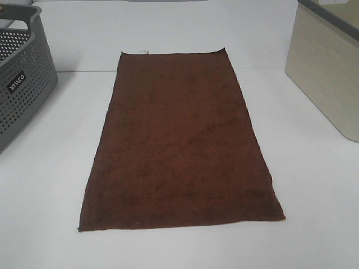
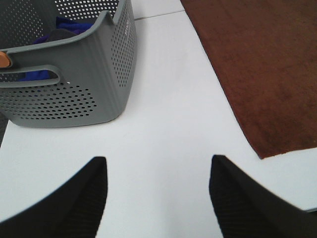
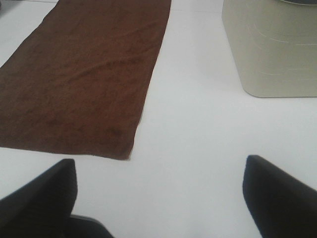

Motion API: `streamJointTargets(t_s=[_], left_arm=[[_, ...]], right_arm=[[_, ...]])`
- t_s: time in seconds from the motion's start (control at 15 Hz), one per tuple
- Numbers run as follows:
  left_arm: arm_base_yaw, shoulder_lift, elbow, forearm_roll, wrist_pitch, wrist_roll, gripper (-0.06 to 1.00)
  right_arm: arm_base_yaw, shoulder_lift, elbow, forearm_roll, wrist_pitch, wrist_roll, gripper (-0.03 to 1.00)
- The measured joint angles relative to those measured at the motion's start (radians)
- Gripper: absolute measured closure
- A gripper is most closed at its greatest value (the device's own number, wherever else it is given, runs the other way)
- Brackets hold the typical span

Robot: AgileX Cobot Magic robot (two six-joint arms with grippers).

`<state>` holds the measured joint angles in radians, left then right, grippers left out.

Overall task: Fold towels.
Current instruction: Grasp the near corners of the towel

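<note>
Left gripper point(image 2: 157, 163) and right gripper point(image 3: 159, 163), jaws open and empty, hang above the white table point(image 1: 314, 196). Reddish-brown towel point(image 1: 179, 145) lies flat, unfolded, at the table's middle, between a grey perforated basket point(image 1: 22, 84) and a beige bin point(image 1: 325, 73); its small white tag point(image 1: 143, 53) shows at the far edge.

Dark reddish-brown towel point(image 1: 179, 140) spread flat on the white bench point(image 1: 50, 213).
It lay fully unfolded in a single smooth layer, its long sides running away from me, a small white tag point(image 1: 143, 53) showing at the far edge near one corner.
</note>
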<state>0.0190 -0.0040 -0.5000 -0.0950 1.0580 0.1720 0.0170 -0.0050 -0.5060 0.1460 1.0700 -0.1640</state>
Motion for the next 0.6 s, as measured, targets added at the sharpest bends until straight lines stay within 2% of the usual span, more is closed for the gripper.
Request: streamJointTargets(t_s=[0.6], left_arm=[[0.000,0.000,0.000,0.000,0.000,0.000,0.36]], right_arm=[[0.000,0.000,0.000,0.000,0.000,0.000,0.12]])
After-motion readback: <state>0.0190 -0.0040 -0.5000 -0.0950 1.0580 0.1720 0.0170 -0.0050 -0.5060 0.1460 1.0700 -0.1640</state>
